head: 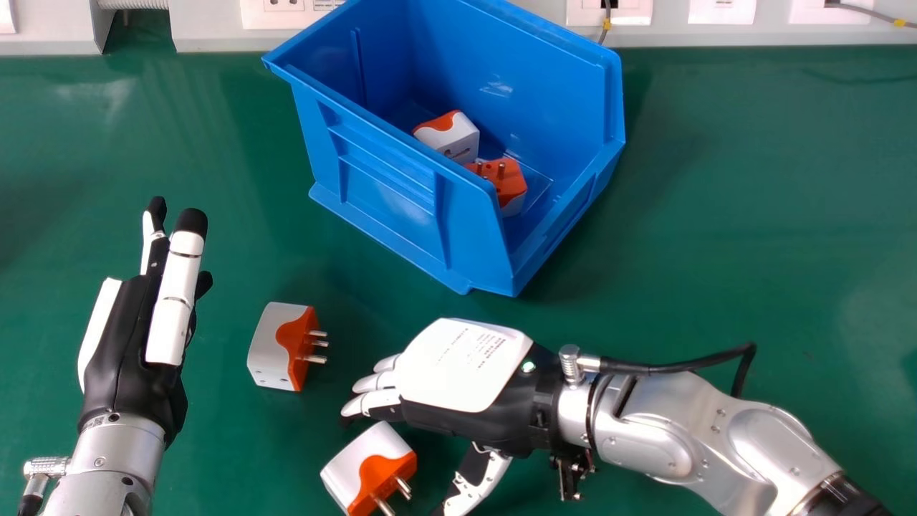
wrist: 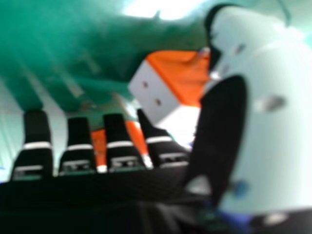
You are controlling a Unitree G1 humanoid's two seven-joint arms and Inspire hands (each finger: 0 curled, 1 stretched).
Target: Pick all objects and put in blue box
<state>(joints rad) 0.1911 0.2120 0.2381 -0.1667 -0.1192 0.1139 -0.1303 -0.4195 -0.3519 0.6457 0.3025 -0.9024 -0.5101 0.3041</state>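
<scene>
Green it is, a smooth tabletop [head: 752, 215] with pale glare, running right under the blue box [head: 387, 193]! Behind the box stands a pale rail [head: 215, 37] with white sockets [head: 284, 8], a grey cable [head: 860, 10] leading off to the right. Two orange-and-white plug adapters lie inside: a white-sided one [head: 458, 140] and, beside it, one with its orange pin face up [head: 505, 179]. Two more are out on the near side of the box: the left adapter [head: 276, 344], pins pointing right, and the near adapter [head: 365, 459], farther from the box. And look, in the way: the right hand [head: 458, 365], between near adapter and box, fingers stretched out close together, thumb well apart, clamped on nothing! Left of the box's near side, the left hand [head: 118, 344] has straight fingers, tips apart.
</scene>
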